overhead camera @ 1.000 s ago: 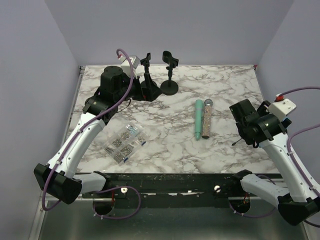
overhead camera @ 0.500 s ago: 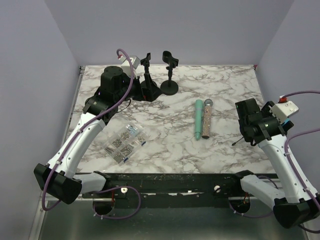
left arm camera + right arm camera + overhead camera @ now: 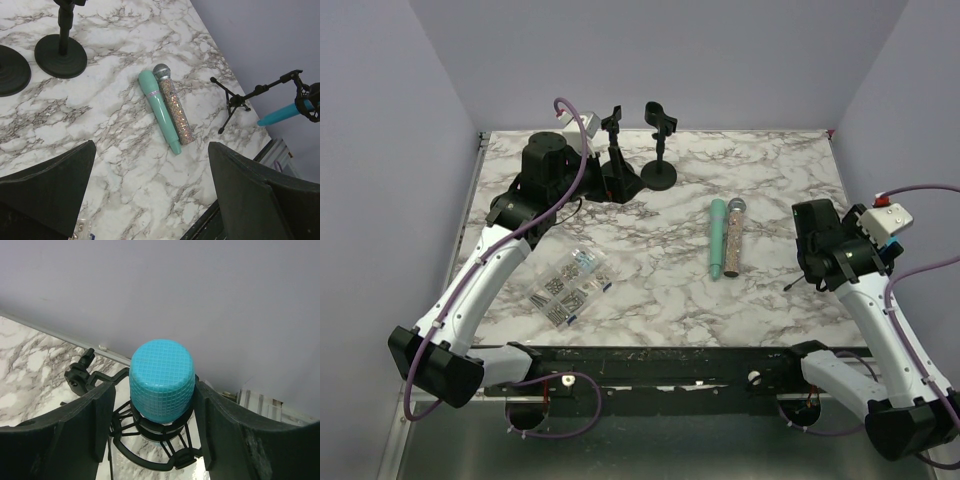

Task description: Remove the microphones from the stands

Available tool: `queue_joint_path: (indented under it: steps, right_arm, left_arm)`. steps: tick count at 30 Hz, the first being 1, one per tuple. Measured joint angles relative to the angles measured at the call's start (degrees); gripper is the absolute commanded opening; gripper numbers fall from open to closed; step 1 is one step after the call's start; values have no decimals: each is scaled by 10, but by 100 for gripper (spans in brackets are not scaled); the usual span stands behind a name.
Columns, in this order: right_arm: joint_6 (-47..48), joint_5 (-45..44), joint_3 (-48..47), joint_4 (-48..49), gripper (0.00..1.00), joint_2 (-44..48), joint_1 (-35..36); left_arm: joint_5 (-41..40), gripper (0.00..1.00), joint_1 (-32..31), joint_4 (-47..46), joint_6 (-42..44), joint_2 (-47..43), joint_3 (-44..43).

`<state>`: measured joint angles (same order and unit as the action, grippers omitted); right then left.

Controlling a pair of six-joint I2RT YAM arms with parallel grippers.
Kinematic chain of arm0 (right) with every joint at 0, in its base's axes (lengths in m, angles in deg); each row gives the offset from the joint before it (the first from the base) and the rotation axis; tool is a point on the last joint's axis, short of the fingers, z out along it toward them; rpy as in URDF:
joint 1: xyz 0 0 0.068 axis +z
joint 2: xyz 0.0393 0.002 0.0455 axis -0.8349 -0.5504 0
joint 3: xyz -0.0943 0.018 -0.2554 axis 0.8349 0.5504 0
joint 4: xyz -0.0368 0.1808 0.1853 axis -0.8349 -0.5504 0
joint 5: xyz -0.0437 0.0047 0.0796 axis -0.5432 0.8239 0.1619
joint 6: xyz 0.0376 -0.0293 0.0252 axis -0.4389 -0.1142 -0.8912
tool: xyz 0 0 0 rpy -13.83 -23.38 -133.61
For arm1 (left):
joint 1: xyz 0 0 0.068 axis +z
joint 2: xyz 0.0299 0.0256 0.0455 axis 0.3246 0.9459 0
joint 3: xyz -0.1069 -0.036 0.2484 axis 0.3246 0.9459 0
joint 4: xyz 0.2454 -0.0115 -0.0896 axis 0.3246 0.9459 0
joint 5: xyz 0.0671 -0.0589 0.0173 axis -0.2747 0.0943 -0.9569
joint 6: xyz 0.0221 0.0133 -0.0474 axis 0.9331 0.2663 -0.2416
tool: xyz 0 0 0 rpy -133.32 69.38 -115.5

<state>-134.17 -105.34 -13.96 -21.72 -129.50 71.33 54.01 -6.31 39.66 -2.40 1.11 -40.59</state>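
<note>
A blue microphone (image 3: 161, 380) with a gridded head sits in the black shock mount (image 3: 150, 442) of a small tripod stand (image 3: 234, 102). My right gripper (image 3: 152, 392) is open, one finger on each side of the head. The right finger lies close against it and a narrow gap shows on the left. In the top view the right gripper (image 3: 815, 250) covers most of the microphone, and only a tripod leg (image 3: 790, 287) and a bit of blue poke out. My left gripper (image 3: 150, 150) hangs wide open and empty above the table, at the back left (image 3: 605, 180).
A teal microphone (image 3: 718, 238) and a glittery one (image 3: 733, 236) lie side by side mid-table. Two empty round-base stands (image 3: 660, 150) (image 3: 615, 160) stand at the back. A clear bag of small parts (image 3: 570, 283) lies front left. The right wall is close behind the tripod stand.
My right arm has shifted a little to the right and its wrist has turned. The left arm has not moved.
</note>
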Motion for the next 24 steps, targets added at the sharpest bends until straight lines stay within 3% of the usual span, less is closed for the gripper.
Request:
queue_joint_path:
  steps: [7,12,24]
  right_arm:
    - [26,-4,0,22,42,3,-2]
    - [77,-4,-13,52,34,16,-2]
    - [413,4,-53,323,25,102,-2]
  left_arm:
    - [2,99,0,0,-2,7,0]
    - [4,99,0,0,-2,9,0]
    - [10,99,0,0,-3,9,0]
